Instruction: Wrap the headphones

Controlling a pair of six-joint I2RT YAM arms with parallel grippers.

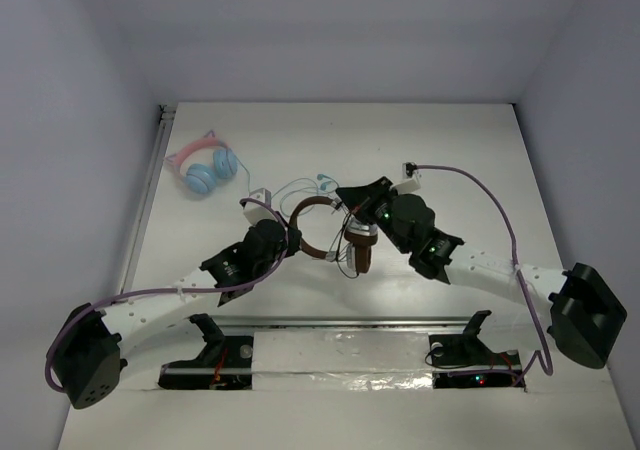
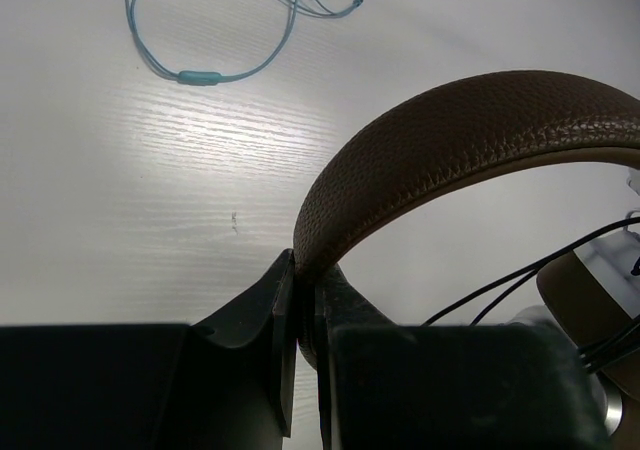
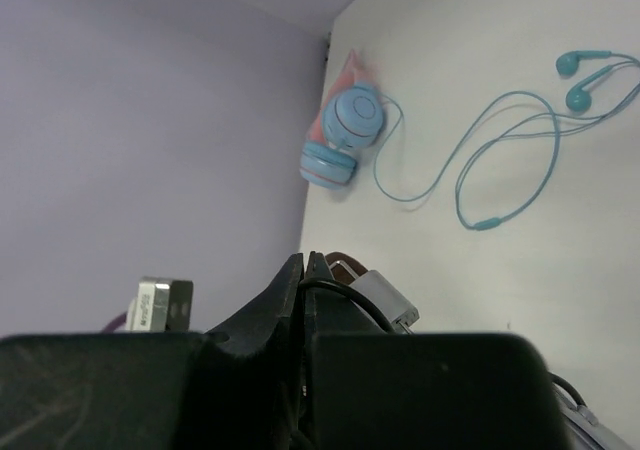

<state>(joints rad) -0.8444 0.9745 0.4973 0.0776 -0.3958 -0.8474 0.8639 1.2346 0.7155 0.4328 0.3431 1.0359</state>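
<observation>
Headphones (image 1: 362, 252): mid-surface, just on the near side of the teal earbuds (image 1: 310, 183); whether they rest on the surface (image 1: 450, 140) or hang just above it I cannot tell.
Headband (image 2: 450, 130): arches up out of the left claw's grip.
Left claw (image 2: 303, 275): clamped narrow on the middle of the headband's arch, near-left of the earbuds.
Cable (image 2: 520, 275): thin black strands run loose by the ear cup.
Right claw (image 3: 305, 270): pinched tight, apparently on the cable, near-right of the earbuds.
Cat-ear headphones (image 1: 203, 170): well to the far left of the earbuds, out of the way.
Risk, slip: such a thin cable could slide out of the pinch under tension.
Risk, twist: pulling hard may rotate the headband in the left claw.
Risk, snag: a wide winding sweep could catch the earbuds' cord.
</observation>
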